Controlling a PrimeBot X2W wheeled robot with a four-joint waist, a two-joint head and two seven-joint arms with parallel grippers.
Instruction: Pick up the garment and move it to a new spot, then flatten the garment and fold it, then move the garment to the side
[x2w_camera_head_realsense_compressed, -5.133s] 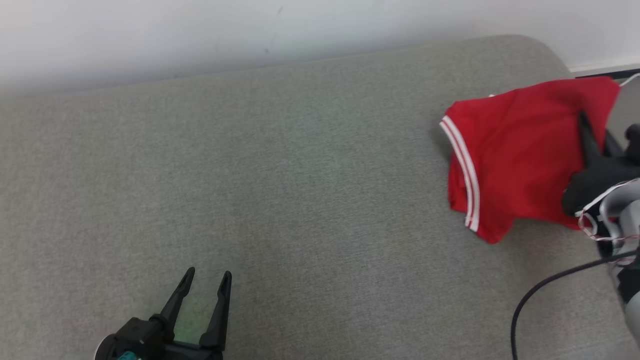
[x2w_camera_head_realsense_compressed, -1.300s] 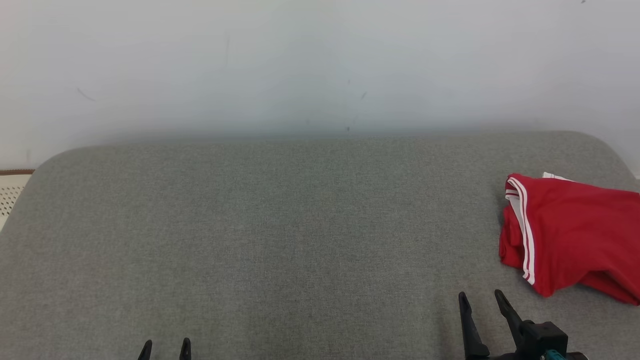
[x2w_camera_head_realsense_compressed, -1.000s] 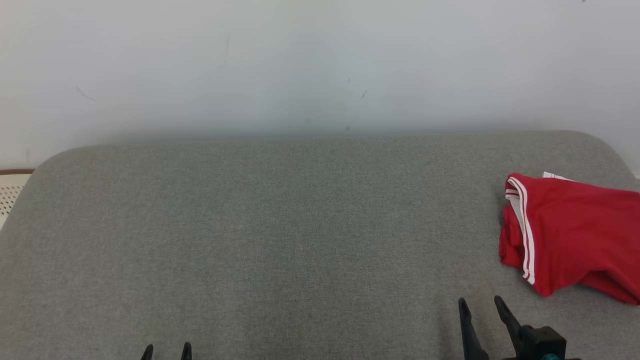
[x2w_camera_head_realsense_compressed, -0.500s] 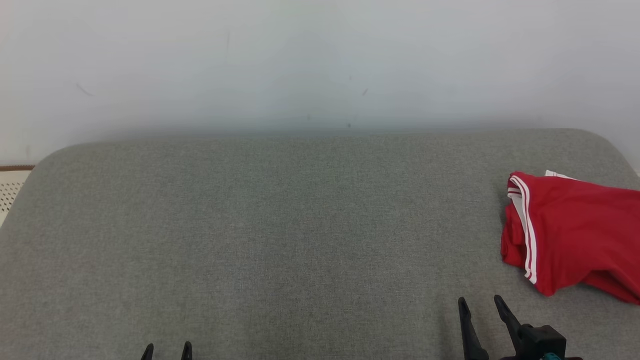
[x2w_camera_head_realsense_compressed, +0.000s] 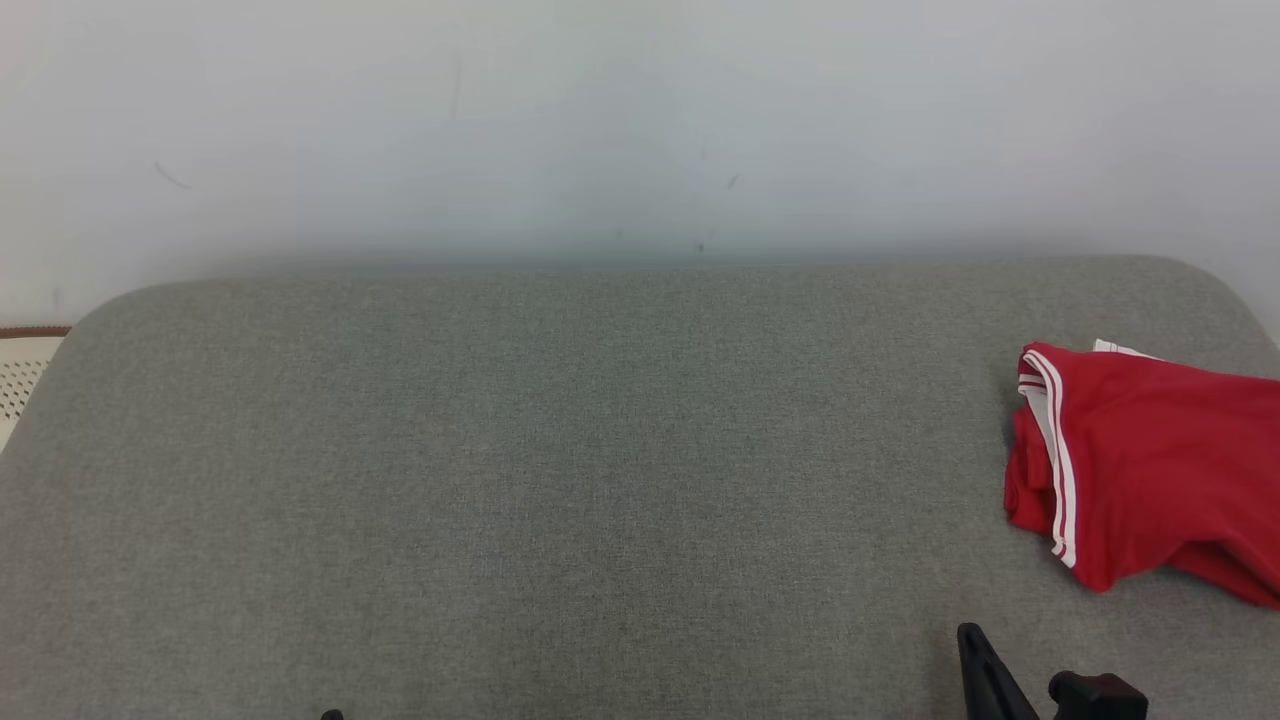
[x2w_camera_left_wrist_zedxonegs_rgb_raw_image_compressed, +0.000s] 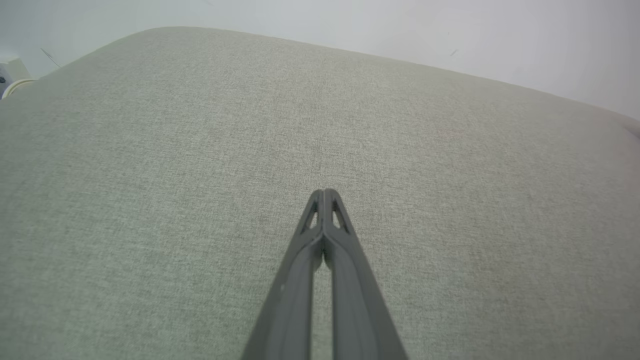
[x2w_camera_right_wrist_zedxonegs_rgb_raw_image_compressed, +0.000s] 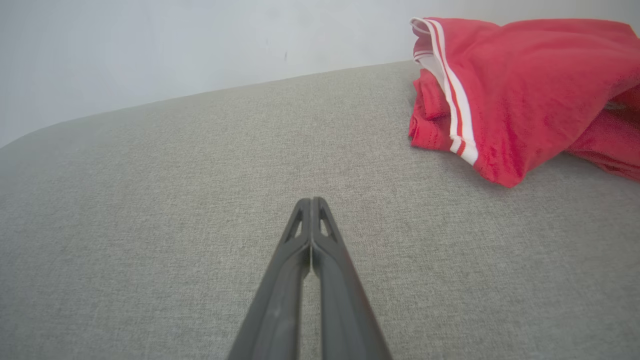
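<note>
**Head view:** the folded red garment (x2w_camera_head_realsense_compressed: 1150, 470), white-striped along one edge, lies at the right end of the grey upholstered surface (x2w_camera_head_realsense_compressed: 560, 450). We judge it placed, so we should back away without brushing the fold.

**Left wrist view:** left tool (x2w_camera_left_wrist_zedxonegs_rgb_raw_image_compressed: 325, 192) pressed together, empty.

**Right wrist view:** right tool (x2w_camera_right_wrist_zedxonegs_rgb_raw_image_compressed: 311, 201) pressed together, empty, near the garment but apart.

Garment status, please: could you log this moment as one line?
garment: on cushion, right end, unheld | left tool: shut, empty | right tool: shut, empty

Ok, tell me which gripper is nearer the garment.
Right. The right gripper sits just short of the garment, apart from it; the left gripper is far to its left.
</note>
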